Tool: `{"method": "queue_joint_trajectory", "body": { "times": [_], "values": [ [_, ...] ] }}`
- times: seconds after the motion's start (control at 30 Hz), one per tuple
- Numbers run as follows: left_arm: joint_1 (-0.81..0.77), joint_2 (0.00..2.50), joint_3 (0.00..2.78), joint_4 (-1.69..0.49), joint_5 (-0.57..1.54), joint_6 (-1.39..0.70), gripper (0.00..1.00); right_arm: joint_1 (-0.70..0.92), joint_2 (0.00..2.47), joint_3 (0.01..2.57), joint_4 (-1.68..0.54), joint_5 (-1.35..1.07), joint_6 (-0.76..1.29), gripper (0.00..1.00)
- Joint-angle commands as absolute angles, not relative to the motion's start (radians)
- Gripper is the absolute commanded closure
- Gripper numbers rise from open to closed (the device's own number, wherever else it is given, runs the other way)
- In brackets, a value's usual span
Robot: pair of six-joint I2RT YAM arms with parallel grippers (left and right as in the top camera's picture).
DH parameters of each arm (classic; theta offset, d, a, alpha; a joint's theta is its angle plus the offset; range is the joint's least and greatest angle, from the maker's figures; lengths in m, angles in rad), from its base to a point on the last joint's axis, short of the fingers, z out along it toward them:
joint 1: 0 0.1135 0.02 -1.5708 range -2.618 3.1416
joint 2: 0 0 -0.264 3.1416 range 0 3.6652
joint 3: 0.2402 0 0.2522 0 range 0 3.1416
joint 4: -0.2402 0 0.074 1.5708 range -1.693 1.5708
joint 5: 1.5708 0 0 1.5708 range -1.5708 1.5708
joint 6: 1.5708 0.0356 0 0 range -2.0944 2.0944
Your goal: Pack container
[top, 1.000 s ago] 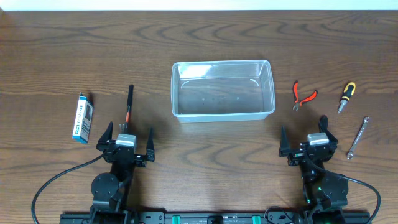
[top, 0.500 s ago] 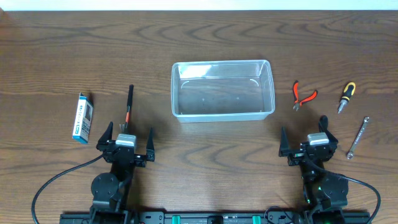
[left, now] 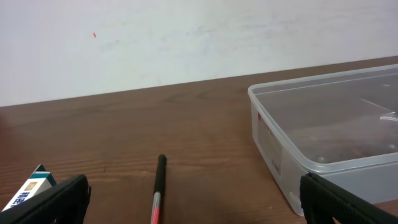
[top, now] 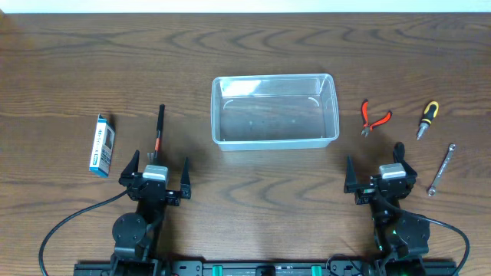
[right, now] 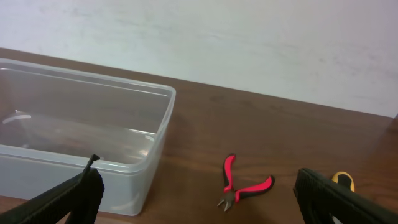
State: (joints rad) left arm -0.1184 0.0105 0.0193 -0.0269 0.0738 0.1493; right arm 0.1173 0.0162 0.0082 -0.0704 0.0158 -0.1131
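The clear plastic container (top: 275, 111) stands empty at the table's middle; it also shows in the left wrist view (left: 329, 137) and the right wrist view (right: 81, 130). My left gripper (top: 156, 175) is open and empty near the front, in front of a black-and-red pen-like tool (top: 159, 129) (left: 158, 186). My right gripper (top: 377, 175) is open and empty near the front. Red-handled pliers (top: 373, 118) (right: 239, 186), a yellow-and-black screwdriver (top: 426, 119) and a metal wrench (top: 441, 169) lie right of the container.
A small blue-and-white box (top: 100, 145) (left: 28, 190) lies at the far left. A white wall (left: 186, 37) rises behind the table's far edge.
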Motion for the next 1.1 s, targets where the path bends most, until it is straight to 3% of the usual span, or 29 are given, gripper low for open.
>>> {"method": "queue_joint_trajectory", "body": {
  "times": [0.0,0.17,0.27,0.37,0.5,0.67,0.9,1.07],
  "values": [
    [-0.113,0.006,0.004,-0.064,0.074,0.134,0.02,0.119,0.007,0.006,-0.072,0.026,-0.107,0.01],
    [-0.113,0.006,0.004,-0.063,0.074,0.134,0.02,0.119,0.007,0.006,-0.073,0.013,-0.096,0.01],
    [-0.113,0.006,0.004,-0.046,0.058,0.136,0.02,0.118,0.007,0.006,-0.071,0.002,0.094,0.01],
    [-0.113,0.006,0.01,0.021,0.059,-0.02,0.02,0.118,0.013,0.011,-0.079,-0.062,0.33,0.01],
    [-0.113,0.026,0.064,-0.084,0.059,-0.143,0.02,0.118,0.067,0.089,-0.143,-0.075,0.323,0.01],
    [-0.113,0.12,0.239,-0.335,0.059,-0.147,0.02,0.112,0.301,0.377,-0.307,0.006,0.152,0.01],
    [-0.113,0.367,0.529,-0.558,0.059,-0.144,0.02,0.072,0.809,0.933,-0.776,0.062,0.143,0.01],
    [-0.113,0.575,0.737,-0.792,0.071,-0.144,0.02,0.063,1.079,1.266,-0.995,0.03,0.111,0.01]
  ]
}}
